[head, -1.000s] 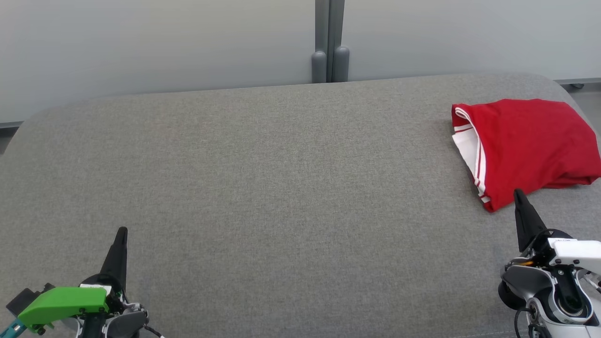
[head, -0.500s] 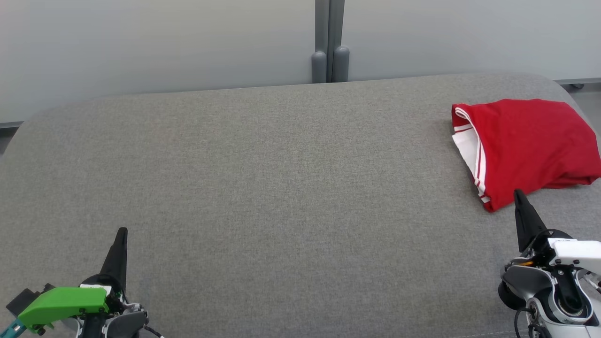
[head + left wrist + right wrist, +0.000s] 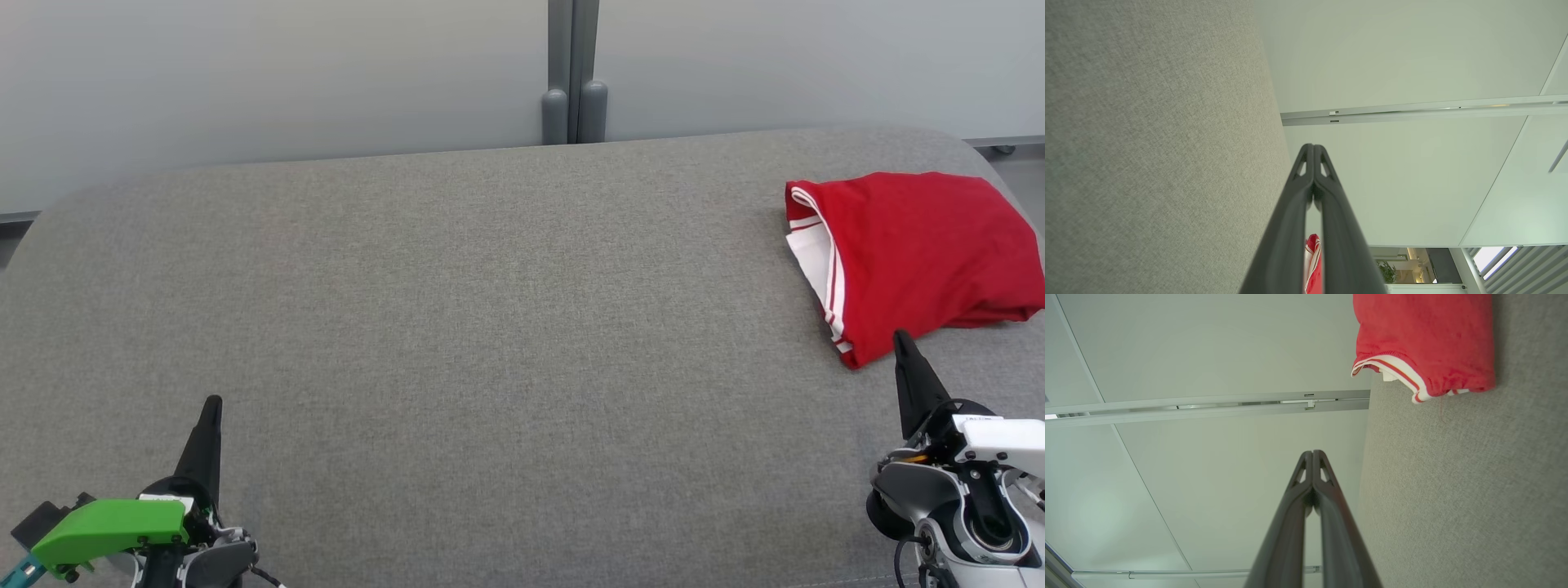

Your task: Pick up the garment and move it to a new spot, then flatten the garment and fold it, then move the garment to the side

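Note:
A folded red garment (image 3: 918, 253) with white striped trim lies at the right end of the grey padded table (image 3: 490, 327). It also appears in the right wrist view (image 3: 1425, 339), and as a red sliver (image 3: 1314, 265) in the left wrist view. My right gripper (image 3: 900, 336) is shut and empty, its tip just in front of the garment's near corner. My left gripper (image 3: 212, 402) is shut and empty at the lower left, far from the garment. Both pairs of fingertips meet in the wrist views (image 3: 1313, 146) (image 3: 1312, 452).
Pale wall panels stand behind the table, with a grey post (image 3: 574, 73) at the back centre. The table's right edge curves down beside the garment. Open grey surface spans the middle and left.

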`<state>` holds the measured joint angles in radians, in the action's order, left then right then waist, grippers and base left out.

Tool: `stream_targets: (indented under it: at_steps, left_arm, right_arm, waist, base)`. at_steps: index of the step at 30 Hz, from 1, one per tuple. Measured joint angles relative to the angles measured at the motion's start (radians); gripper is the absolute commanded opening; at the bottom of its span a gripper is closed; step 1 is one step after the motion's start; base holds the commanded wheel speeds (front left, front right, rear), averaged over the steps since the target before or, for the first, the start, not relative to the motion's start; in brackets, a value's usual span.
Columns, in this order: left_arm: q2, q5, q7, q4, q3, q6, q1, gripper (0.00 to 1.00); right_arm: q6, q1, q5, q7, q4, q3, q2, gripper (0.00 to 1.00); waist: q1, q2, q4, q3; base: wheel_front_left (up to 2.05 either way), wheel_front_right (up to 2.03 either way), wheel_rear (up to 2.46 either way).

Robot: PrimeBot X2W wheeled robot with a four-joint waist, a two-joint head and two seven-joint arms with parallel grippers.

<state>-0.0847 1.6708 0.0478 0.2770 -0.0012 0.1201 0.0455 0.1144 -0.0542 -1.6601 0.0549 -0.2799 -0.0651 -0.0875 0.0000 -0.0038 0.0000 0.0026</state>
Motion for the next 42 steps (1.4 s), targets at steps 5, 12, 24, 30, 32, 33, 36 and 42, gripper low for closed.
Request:
stream_targets:
  at_steps: [5, 12, 24, 30, 32, 33, 36, 42]
  left_arm:
    - [0.000, 0.000, 0.000, 0.000, 0.000, 0.000, 0.000, 0.00]
    - [0.000, 0.000, 0.000, 0.001, 0.000, 0.000, 0.001, 0.00]
    - [0.000, 0.000, 0.000, 0.001, 0.001, 0.000, 0.001, 0.00]
    - [0.000, 0.000, 0.004, 0.002, 0.002, 0.000, 0.001, 0.00]
    - [0.000, 0.000, 0.004, 0.002, 0.002, 0.002, 0.001, 0.00]
    - [0.000, 0.000, 0.004, 0.002, 0.002, 0.002, 0.001, 0.00]
    - [0.000, 0.000, 0.004, 0.002, 0.002, 0.002, 0.001, 0.00]
    - [0.001, 0.000, 0.004, 0.002, 0.002, 0.002, 0.001, 0.00]
  right_arm:
    - [0.000, 0.000, 0.000, 0.000, 0.000, 0.000, 0.000, 0.00]
    - [0.000, 0.000, 0.000, 0.000, -0.001, -0.001, 0.000, 0.00]
    - [0.000, 0.000, 0.000, 0.000, -0.001, -0.003, 0.001, 0.00]
    - [0.000, 0.000, 0.000, 0.000, -0.001, -0.003, 0.001, 0.00]
    - [0.000, 0.000, 0.000, 0.000, -0.001, -0.003, 0.001, 0.00]
    - [0.000, 0.000, 0.000, 0.000, -0.001, -0.003, 0.001, 0.00]
    - [0.000, 0.000, 0.000, 0.000, -0.001, -0.004, 0.002, 0.00]
    - [0.000, 0.000, 0.000, 0.003, -0.001, -0.005, 0.003, 0.00]
  waist:
    - [0.0000, 0.0000, 0.000, 0.000]
    - [0.0000, 0.0000, 0.000, 0.000]
    - [0.0000, 0.0000, 0.000, 0.000]
    - [0.0000, 0.0000, 0.000, 0.000]
    - [0.0000, 0.0000, 0.000, 0.000]
    - [0.0000, 0.0000, 0.000, 0.000]
    - [0.0000, 0.0000, 0.000, 0.000]
    - [0.0000, 0.0000, 0.000, 0.000]
  base:
    - [0.00, 0.00, 0.00]
    - [0.00, 0.00, 0.00]
    - [0.00, 0.00, 0.00]
    - [0.00, 0.00, 0.00]
    - [0.00, 0.00, 0.00]
    - [0.00, 0.00, 0.00]
    - [0.00, 0.00, 0.00]
    - [0.00, 0.00, 0.00]
